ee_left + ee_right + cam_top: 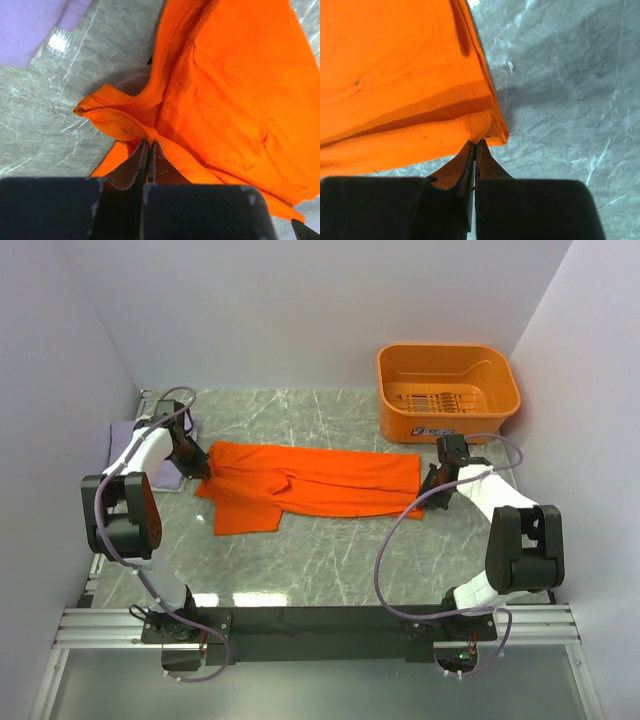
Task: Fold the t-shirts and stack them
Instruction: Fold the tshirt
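Orange t-shirt (330, 485) is pinched at opposite ends by the closed left fingers (132, 169) and right fingers (456, 169).

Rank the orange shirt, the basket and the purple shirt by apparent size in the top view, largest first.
1. The orange shirt, clearly the largest.
2. The basket.
3. The purple shirt, smallest as seen, but the left arm covers part of it, so its full extent is unsure.
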Available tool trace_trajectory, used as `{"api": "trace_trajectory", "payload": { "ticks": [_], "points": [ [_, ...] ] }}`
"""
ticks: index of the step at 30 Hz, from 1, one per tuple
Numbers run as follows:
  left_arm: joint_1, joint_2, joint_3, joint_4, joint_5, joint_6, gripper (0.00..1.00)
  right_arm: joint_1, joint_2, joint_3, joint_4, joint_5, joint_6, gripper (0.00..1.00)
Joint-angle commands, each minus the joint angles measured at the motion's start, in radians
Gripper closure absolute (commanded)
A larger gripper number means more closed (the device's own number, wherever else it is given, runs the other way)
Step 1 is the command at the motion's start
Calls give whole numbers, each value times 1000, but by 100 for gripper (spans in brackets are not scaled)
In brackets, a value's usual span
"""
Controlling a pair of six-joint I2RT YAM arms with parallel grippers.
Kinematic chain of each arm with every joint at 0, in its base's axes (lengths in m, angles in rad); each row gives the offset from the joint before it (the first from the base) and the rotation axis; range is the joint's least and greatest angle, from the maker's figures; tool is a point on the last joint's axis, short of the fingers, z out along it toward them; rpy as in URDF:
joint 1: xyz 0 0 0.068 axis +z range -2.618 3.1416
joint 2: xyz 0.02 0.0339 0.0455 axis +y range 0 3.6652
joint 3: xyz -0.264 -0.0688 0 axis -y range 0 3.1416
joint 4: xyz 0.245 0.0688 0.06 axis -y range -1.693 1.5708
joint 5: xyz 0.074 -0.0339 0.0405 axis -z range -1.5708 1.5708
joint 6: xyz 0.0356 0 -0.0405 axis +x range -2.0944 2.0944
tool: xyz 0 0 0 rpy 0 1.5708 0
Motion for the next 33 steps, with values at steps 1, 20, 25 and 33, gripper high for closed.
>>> {"api": "trace_trajectory", "payload": {
  "ticks": [1, 20, 25, 33],
  "points": [
    [18, -3, 44, 16, 34, -10, 99, -15, 0, 49, 31, 2, 15, 100],
    [42, 57, 15, 90, -2, -13, 99, -54, 72, 75, 73, -22, 27, 100],
    [47, 33, 2, 122, 1, -25, 99, -68, 69, 79, 73, -27, 26, 100],
    [47, 74, 16, 153, 0, -14, 99, -70, 107, 76, 108, -30, 43, 100]
  ]
}}
